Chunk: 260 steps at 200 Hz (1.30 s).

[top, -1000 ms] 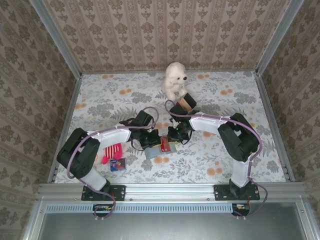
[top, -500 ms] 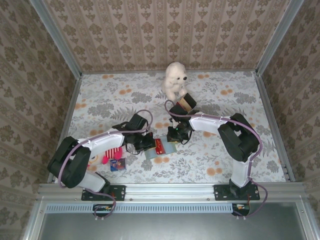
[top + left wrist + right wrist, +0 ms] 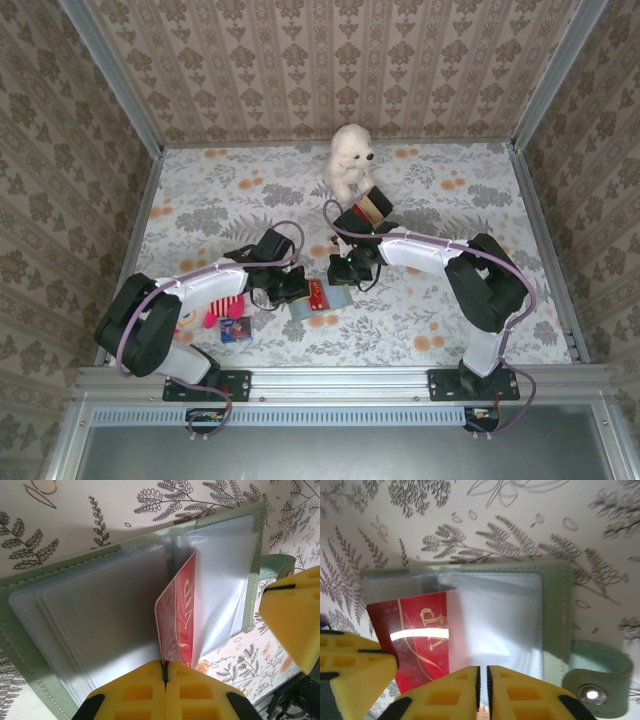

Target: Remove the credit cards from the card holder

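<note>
The card holder point(image 3: 340, 298) lies open and flat on the table point(image 3: 430, 200), toward the near edge and about midway between the left and right edges, with an arm reaching in from each side. The first extraction is under way but not finished. The left gripper point(image 3: 165, 667) has its jaws pressed together on the lower edge of the red card point(image 3: 177, 615), which stands partly out of its clear pocket beside the holder's spine — a good part of it is exposed, the rest tucked under the clear leaf point(image 3: 495, 620). The right gripper point(image 3: 483, 677) has its jaws almost together, only a sliver between them, and they are at that leaf's lower edge near the snap tab point(image 3: 600, 672), not gripping it. I judge the task early: no card has come fully free, and this one needs drawing clear and setting down. Whether the other pockets hold more cards cannot be told — they look pale and glossy.
</note>
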Tool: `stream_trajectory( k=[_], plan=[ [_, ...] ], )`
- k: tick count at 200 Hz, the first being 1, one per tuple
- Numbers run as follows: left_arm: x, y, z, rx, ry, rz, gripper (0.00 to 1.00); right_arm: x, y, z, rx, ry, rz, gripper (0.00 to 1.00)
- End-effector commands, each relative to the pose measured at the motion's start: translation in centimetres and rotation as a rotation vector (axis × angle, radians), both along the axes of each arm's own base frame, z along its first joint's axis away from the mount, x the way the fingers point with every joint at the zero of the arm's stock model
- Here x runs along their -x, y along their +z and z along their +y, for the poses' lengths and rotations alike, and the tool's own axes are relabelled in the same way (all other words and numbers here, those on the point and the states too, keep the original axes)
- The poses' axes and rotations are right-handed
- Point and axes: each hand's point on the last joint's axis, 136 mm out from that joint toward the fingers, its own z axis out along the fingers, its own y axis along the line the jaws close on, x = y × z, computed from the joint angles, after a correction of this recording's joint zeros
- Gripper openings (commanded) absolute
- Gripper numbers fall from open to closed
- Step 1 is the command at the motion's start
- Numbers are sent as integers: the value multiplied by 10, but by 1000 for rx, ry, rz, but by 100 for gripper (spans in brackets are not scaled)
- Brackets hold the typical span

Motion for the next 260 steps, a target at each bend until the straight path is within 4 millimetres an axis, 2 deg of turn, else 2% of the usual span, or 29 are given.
stream_trajectory(
  k=[1,48,83,103,135,156,193,225,260],
  plan=[
    [1,-4,6,-19,0,3,0,9,-9,9,-5,39,54,11],
    [0,-6,4,2,7,11,0,14,-18,20,-32,74,99,7],
    [-1,-5,0,30,12,16,6,16,-26,21,-28,80,122,8],
    [-3,-3,-8,97,33,33,14,17,-29,20,-20,89,131,8],
    [-5,-5,-11,124,40,42,19,19,-32,18,-11,92,139,9],
    [-7,-6,-13,125,36,45,19,19,-32,18,-8,91,139,9],
    [-5,-5,-4,73,29,38,9,16,-30,14,7,73,122,11],
    [1,0,17,-10,26,27,5,11,-14,18,-45,39,94,18],
    [0,25,36,-58,16,-30,5,-4,29,22,-122,4,-10,32]
  ],
)
